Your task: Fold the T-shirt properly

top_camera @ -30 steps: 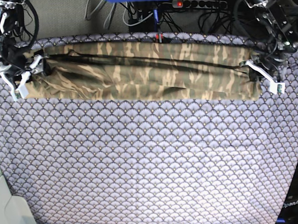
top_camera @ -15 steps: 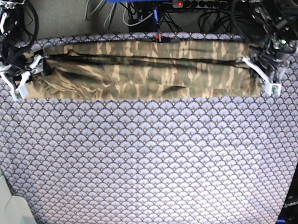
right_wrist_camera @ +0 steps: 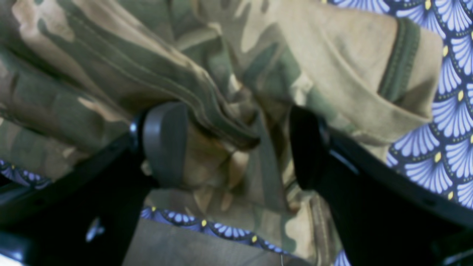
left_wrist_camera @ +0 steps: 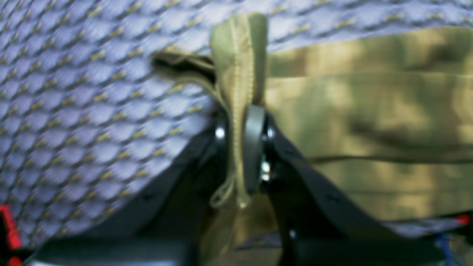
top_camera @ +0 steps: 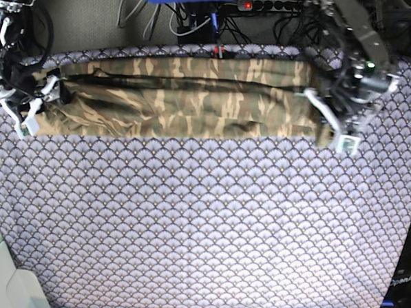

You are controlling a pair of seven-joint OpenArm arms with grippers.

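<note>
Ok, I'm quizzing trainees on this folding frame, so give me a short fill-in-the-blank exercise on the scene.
1. The left gripper is ____ on a hem of the T-shirt.
2. The right gripper has its jaws ____, with bunched shirt cloth between them.
3. The tablecloth under the shirt is printed with a ____ pattern.

Missing words: shut; open; fan

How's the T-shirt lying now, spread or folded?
Folded: the T-shirt lies as a long narrow layered band across the tablecloth's far edge.
</note>
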